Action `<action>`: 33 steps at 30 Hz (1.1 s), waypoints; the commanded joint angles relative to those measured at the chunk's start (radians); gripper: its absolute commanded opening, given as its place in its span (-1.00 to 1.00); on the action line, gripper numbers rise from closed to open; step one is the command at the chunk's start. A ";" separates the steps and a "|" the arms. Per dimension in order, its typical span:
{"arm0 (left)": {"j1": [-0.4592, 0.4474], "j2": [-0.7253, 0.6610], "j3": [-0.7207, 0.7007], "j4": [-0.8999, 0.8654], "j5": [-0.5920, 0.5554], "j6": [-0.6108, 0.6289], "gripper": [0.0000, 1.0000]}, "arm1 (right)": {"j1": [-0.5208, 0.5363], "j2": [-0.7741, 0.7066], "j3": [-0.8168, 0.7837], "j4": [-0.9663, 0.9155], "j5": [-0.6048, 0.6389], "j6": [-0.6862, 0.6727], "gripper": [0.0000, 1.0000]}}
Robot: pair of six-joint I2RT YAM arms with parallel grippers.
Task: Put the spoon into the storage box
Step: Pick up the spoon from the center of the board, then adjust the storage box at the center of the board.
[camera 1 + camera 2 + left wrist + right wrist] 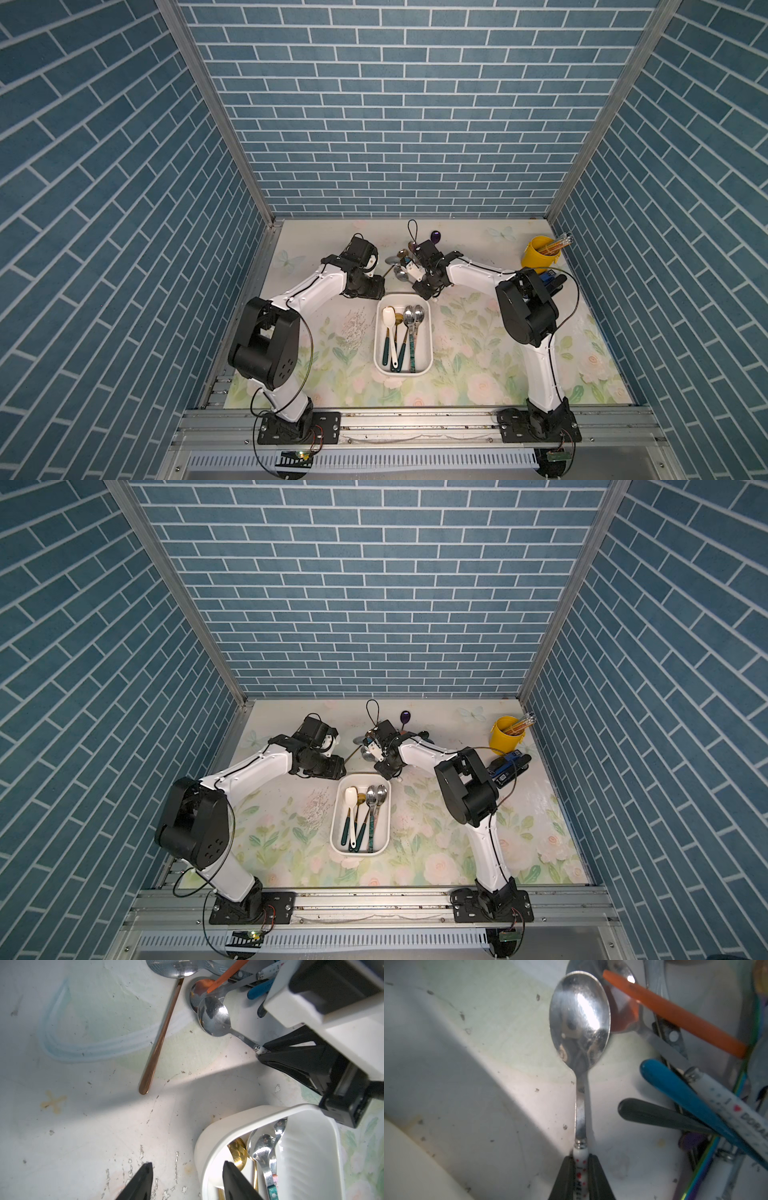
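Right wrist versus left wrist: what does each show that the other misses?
Right wrist only: a purple piece and the lettering on the spoon's white handle. Left wrist only: the left gripper, jaws open, the copper-handled spoon, and cutlery inside the storage box. Both: the right gripper shut on the spoon, the orange stick, the blue handle.

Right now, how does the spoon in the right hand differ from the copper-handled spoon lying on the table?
The white-handled spoon is clamped by its handle in the right hand; the copper-handled spoon lies free, touched by neither hand. The white-handled spoon's handle carries red dots and print; the copper-handled spoon's is plain and slim. Both have shiny metal bowls, and both are outside the storage box.
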 commanded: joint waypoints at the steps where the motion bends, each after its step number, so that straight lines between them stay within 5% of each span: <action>1: 0.001 -0.023 -0.031 -0.004 0.032 -0.003 0.18 | 0.006 -0.049 0.000 -0.006 0.019 0.018 -0.88; 17: -0.035 0.008 -0.083 0.017 0.055 -0.023 0.12 | -0.028 -0.173 0.055 -0.101 0.064 0.222 -0.91; 33: -0.040 0.047 -0.129 0.173 -0.036 -0.362 -0.36 | 0.000 -0.379 -0.082 -0.179 0.031 0.481 -0.88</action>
